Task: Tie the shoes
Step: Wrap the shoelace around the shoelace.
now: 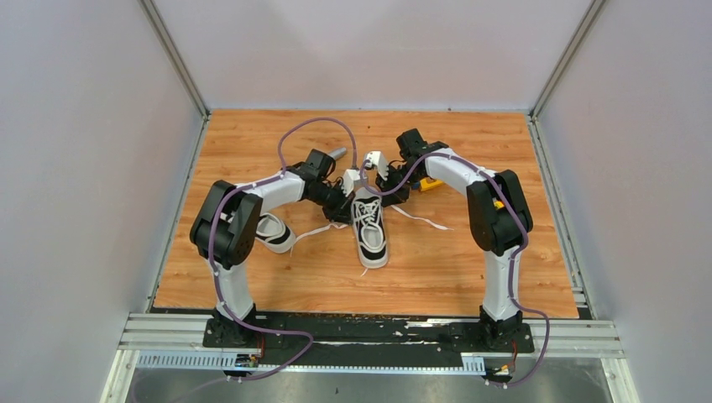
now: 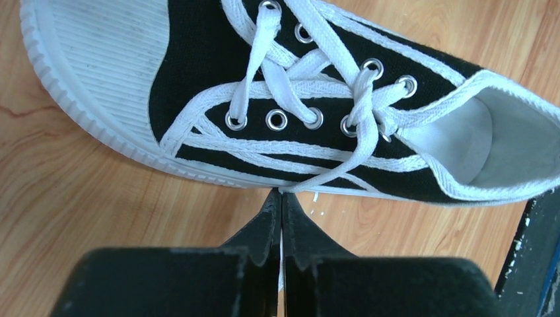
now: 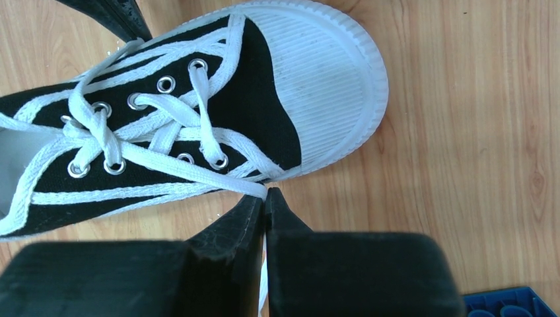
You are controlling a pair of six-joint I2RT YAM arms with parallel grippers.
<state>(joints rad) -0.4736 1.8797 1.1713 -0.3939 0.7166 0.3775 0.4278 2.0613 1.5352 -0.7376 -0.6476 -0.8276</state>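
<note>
A black-and-white sneaker (image 1: 369, 228) lies mid-table, toe toward the far edge, its white laces crossed once at the top eyelets. It also shows in the left wrist view (image 2: 317, 99) and the right wrist view (image 3: 198, 112). My left gripper (image 2: 280, 195) is shut on one white lace end (image 2: 343, 162) beside the shoe's side. My right gripper (image 3: 265, 193) is shut on the other lace end (image 3: 198, 168) on the opposite side. The second sneaker (image 1: 273, 232) lies at the left, partly hidden under my left arm.
A yellow object (image 1: 431, 184) lies behind my right arm. A blue object (image 3: 505, 302) shows at the bottom right of the right wrist view. Loose lace tails (image 1: 424, 219) trail over the wooden table on both sides of the shoe. Grey walls enclose the table.
</note>
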